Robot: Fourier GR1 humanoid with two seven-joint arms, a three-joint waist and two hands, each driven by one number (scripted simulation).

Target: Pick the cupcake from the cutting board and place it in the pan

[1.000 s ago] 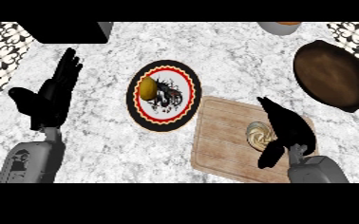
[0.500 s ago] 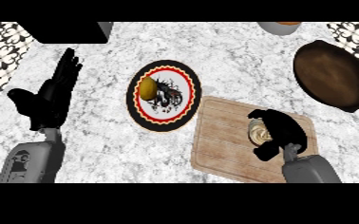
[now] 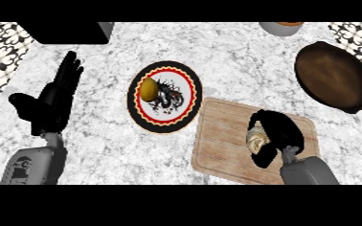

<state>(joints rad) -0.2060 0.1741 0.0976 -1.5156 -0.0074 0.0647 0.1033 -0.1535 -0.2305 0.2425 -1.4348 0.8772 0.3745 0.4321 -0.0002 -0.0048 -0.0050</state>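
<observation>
The cupcake (image 3: 256, 141), pale with swirled frosting, sits on the wooden cutting board (image 3: 222, 143) at lower right. My right hand (image 3: 283, 131) is over the board with its fingers and thumb curled round the cupcake, hiding its right side. The dark round pan (image 3: 331, 75) lies at the far right edge of the counter, up and to the right of the board. At the left my left hand (image 3: 55, 97) rests open, fingers pointing up, away from everything.
A black-rimmed patterned plate (image 3: 164, 97) with a yellow-brown round food item (image 3: 148, 89) sits mid-counter, just left of the board. A grey cup (image 3: 281, 28) stands at the top right and a black block (image 3: 63, 31) at the top left.
My right hand has gone from open beside the cupcake to curled round it on the board. The left hand has stayed still.
</observation>
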